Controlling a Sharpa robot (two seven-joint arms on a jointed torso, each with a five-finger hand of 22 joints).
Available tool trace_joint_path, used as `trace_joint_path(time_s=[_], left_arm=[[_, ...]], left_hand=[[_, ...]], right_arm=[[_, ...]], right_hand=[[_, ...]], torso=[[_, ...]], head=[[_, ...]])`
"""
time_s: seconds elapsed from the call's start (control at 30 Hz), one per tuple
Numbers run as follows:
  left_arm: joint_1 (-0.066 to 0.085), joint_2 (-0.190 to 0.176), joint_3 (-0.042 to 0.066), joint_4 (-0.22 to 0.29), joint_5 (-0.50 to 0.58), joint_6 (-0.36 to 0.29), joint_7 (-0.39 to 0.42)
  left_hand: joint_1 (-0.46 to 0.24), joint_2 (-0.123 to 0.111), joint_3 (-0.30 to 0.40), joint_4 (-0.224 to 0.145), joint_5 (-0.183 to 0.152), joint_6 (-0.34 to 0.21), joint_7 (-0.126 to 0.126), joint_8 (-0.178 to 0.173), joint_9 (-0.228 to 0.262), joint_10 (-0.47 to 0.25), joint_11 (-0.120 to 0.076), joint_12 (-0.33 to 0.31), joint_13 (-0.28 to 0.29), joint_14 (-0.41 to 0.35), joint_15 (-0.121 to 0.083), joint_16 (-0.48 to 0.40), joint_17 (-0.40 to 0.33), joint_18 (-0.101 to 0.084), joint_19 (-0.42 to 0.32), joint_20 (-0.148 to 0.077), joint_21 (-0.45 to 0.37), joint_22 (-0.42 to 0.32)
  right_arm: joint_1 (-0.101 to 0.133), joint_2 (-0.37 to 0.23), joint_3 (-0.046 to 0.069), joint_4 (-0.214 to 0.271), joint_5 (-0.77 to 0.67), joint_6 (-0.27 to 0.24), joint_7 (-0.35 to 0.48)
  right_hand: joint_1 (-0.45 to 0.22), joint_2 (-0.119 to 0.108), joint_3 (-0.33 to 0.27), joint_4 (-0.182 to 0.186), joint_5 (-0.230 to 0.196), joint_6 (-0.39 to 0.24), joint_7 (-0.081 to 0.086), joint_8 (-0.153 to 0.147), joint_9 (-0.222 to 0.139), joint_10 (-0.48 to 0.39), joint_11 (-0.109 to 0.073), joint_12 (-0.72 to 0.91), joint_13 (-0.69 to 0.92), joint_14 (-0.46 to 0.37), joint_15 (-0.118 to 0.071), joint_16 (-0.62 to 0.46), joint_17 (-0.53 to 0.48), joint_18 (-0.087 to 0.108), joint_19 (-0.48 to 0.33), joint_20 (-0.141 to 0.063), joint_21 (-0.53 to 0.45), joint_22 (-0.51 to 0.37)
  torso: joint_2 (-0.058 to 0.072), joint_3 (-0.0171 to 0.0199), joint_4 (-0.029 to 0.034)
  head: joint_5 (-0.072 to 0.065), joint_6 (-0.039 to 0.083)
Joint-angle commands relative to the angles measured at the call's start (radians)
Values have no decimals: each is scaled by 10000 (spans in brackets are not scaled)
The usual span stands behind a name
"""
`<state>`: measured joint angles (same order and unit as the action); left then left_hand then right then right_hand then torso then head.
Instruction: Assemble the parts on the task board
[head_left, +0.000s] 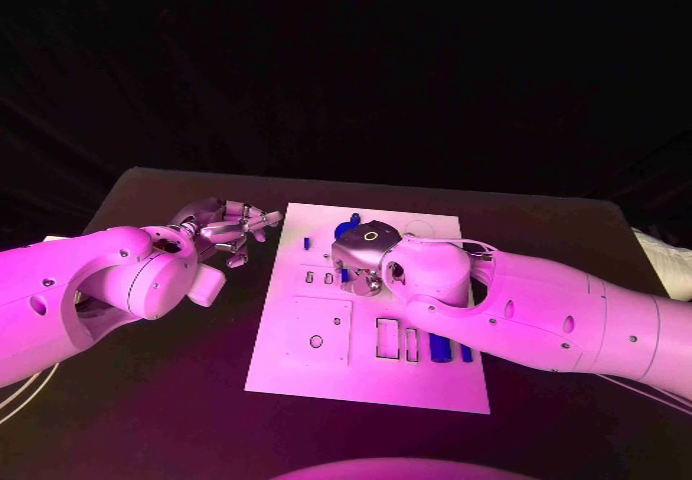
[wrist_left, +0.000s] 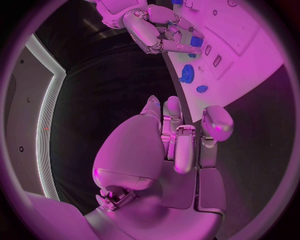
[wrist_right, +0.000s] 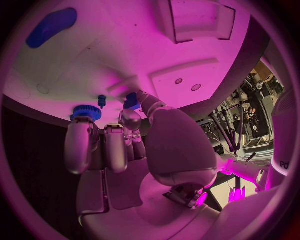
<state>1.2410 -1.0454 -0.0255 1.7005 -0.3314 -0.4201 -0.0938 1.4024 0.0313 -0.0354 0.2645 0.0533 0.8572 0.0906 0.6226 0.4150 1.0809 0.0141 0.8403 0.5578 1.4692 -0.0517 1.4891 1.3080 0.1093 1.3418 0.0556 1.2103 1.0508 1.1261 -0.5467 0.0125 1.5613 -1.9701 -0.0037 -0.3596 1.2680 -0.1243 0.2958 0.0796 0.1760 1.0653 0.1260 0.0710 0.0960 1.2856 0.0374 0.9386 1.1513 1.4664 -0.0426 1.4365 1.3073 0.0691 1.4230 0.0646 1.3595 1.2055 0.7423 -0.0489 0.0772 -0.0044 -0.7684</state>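
1. the right hand (head_left: 368, 255) lay over the middle of the task board (head_left: 325, 365). in the right wrist view a fingertip (wrist_right: 139, 98) touched a small blue block (wrist_right: 130, 101) on the board; whether the block was actually pinched could not be told.
2. a blue gear (wrist_right: 86, 112) stood just beside the other fingers, and one small blue peg (wrist_right: 102, 100) lay between gear and block.
3. the left hand (head_left: 231, 228) hung over the black table (head_left: 144, 190) beside the board's left edge, fingers apart, holding nothing.
4. counted in the left wrist view: one gear (wrist_left: 187, 73), one small piece (wrist_left: 202, 89), one block (wrist_left: 196, 41).
5. blue bars (head_left: 450, 348) lay near the board's right edge; their count could not be told.
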Motion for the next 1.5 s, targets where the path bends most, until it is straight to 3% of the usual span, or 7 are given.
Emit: trace_joint_path(time_s=[0.03, 0.63, 0.8, 0.9, 1.17, 1.37, 1.5], left_arm=[[10, 25, 8, 1, 51, 196, 63], [9, 41, 7, -80, 52, 247, 20], [8, 73, 6, -124, 51, 366, -17], [8, 120, 5, -141, -150, 936, -414], [171, 264, 6, -9, -1963, 2902, -2074], [543, 758, 5, -288, -3904, 4496, -3301], [707, 1487, 3, -838, -5202, 5377, -4207]], left_hand=[[9, -49, 63, 11, 24, -80, -15, -46, -17, -70, 7, -60, -13, 691, 10, -3, 1655, -13, -85, 22, -45, 3], [7, -49, 76, 16, 25, -101, -6, -58, -27, -78, 13, -63, -18, 702, 15, 24, 1687, -21, -68, 25, -18, 43], [11, -50, 82, 15, 25, -106, -5, -61, -31, -79, 15, -63, -19, 723, 17, 76, 1748, -38, -28, 27, 42, 129], [7, -77, 130, 30, 24, -277, 68, -197, -120, -111, 63, -74, -41, 724, 50, 75, 1742, -38, -28, 49, 40, 128], [-220, 45, 433, 232, 23, -622, 337, -780, -592, -180, 293, -86, -122, 683, 249, -7, 1640, -20, -117, 220, -57, 40], [-2005, 187, -418, 280, -9, 92, 61, -350, -491, 146, 92, 324, 6, 747, 110, 120, 1778, -45, 16, 152, 126, 330], [-2213, 265, -865, 272, -32, 376, -124, -70, -356, 422, -64, 725, 255, 862, -34, 387, 2095, -146, 296, 14, 495, 841]], right_arm=[[-16, -1, -6, 5, -111, -149, -163], [-123, -256, -5, 496, -330, -1929, -66], [-187, -656, 29, 926, -65, -3529, 504], [-204, -1170, 194, 1261, 1208, -4554, 1645], [16, -2735, 573, 1819, 5929, -4905, 3358], [128, -3663, 702, 1924, 8830, -5173, 3860], [156, -4123, 735, 1823, 10401, -5421, 4192]], right_hand=[[-155, -57, -41, 158, -114, -191, 41, -70, -60, -154, 42, -319, -230, 692, 85, -87, 1256, 66, -93, 34, -87, -74], [-367, -335, -303, 601, -468, -552, 98, -62, -195, -202, 110, -403, -357, 688, 143, -164, 1212, 84, -102, 94, -179, -178], [-377, -350, -351, 725, -461, -493, 80, -20, -192, -55, 98, -130, -197, 694, 135, -168, 1213, 78, -74, 93, -160, -143], [-395, -350, -394, 839, -457, -485, 81, -17, -197, -38, 96, -110, -198, 681, 131, -237, 1151, 96, -103, 89, -219, -236], [-31, -122, -495, 993, -84, -418, 80, 21, -204, -420, 89, -766, -697, 536, 119, -843, 650, 252, -432, 77, -822, -1088], [74, 82, -524, 981, 128, -434, 88, 14, -213, -239, 84, -561, -608, 553, 110, -877, 629, 244, -381, 63, -827, -1075], [160, 172, -579, 925, 416, -454, 99, 7, -221, -204, 87, -535, -614, 566, 109, -892, 624, 242, -352, 56, -841, -1083]], torso=[[-6, -3, 3], [-2, 1, 7], [-20, 15, -6], [-37, 15, -38], [-207, 92, -202], [-329, 170, -306], [-405, 243, -355]], head=[[-4, -4], [-3, -10], [16, 44], [29, 122], [172, 247], [255, 251], [341, 261]])
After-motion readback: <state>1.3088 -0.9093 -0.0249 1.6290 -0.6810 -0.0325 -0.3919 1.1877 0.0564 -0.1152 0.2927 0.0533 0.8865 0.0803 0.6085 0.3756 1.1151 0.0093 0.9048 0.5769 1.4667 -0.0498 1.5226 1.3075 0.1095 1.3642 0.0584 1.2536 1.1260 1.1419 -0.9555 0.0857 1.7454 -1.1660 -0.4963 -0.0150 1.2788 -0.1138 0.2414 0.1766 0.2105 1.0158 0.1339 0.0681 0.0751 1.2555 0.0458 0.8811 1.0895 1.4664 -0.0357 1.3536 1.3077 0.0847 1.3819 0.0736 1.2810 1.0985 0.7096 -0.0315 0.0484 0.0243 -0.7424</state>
